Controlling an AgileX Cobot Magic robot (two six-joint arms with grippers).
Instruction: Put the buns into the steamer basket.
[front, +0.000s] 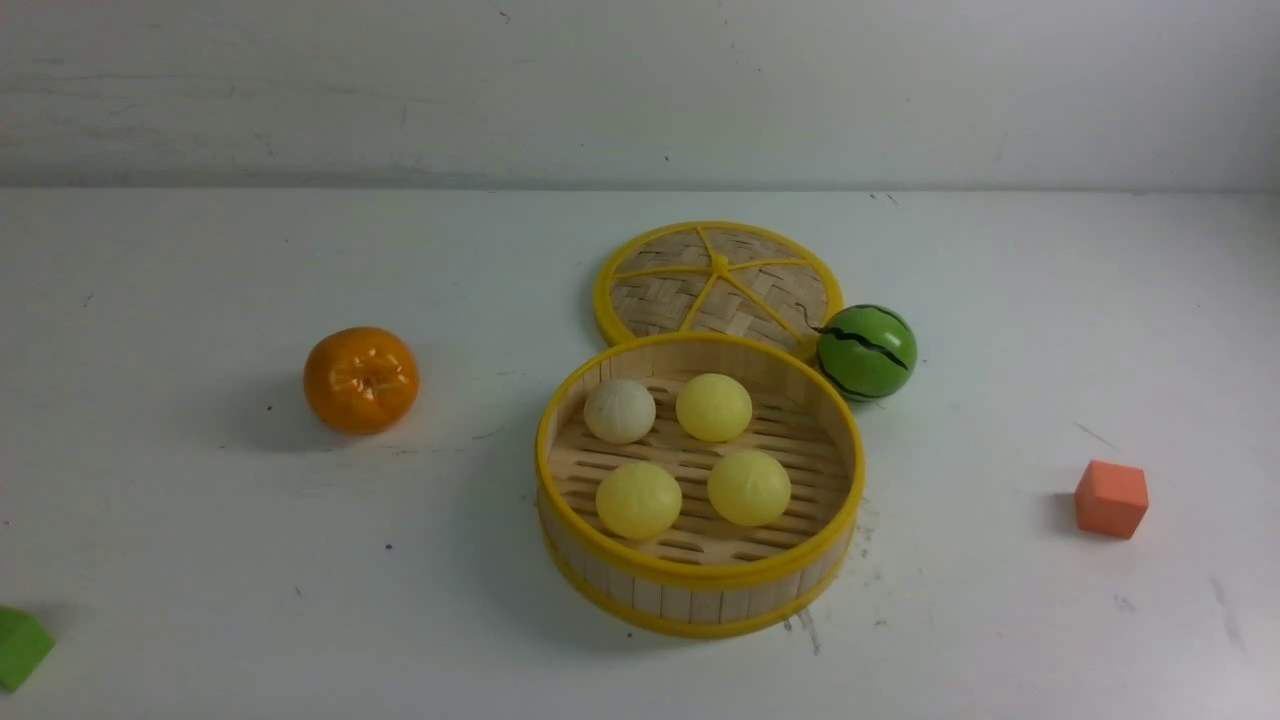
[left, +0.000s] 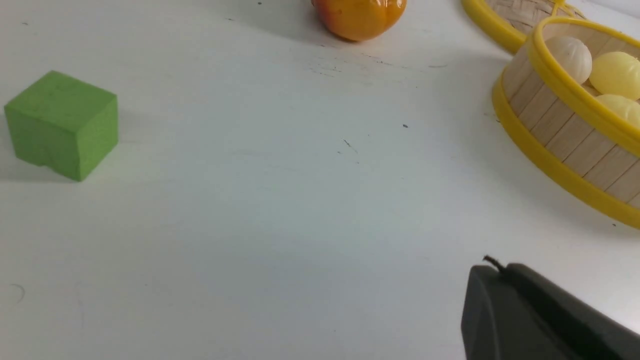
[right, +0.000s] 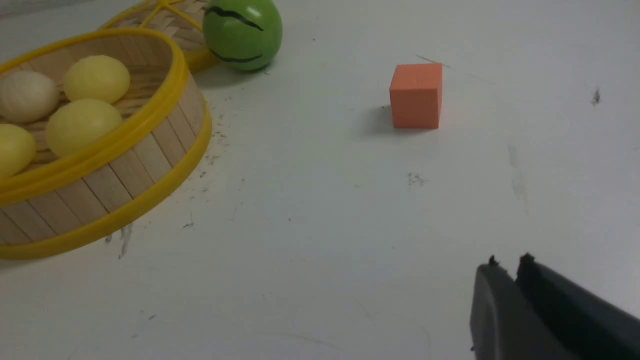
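Left gripper (left: 492, 272): only in the left wrist view, dark fingers pressed together, nothing between them, hanging over bare white tabletop (left: 280, 210). Right gripper (right: 507, 267): only in the right wrist view, two dark fingertips (right: 492, 280) with a thin slit between them, holding nothing; can't tell if fully closed. Neither arm shows in the front view.

Nearest the left gripper: round shallow bamboo steamer basket with yellow rims (left: 560, 130), wooden slat wall facing the camera. Farther off, a green foam cube (left: 62, 122) and the lower part of a glossy orange fruit (left: 359, 17). Left wrist view cuts the basket off and shows only three balls.

Right wrist view: same basket, small orange-red foam cube (right: 416, 95) well apart from it, green striped watermelon ball (right: 242, 32) touching the flat woven lid with yellow rim and spokes (right: 165, 17).

Front view gives the full layout: all four small smooth round buns (front: 714, 407) lie on the slatted floor inside the steamer basket, three pale yellow, one off-white at far left. Lid lies flat just behind the basket, watermelon ball at its right edge, orange fruit well left, red cube well right, green cube at the near-left corner.
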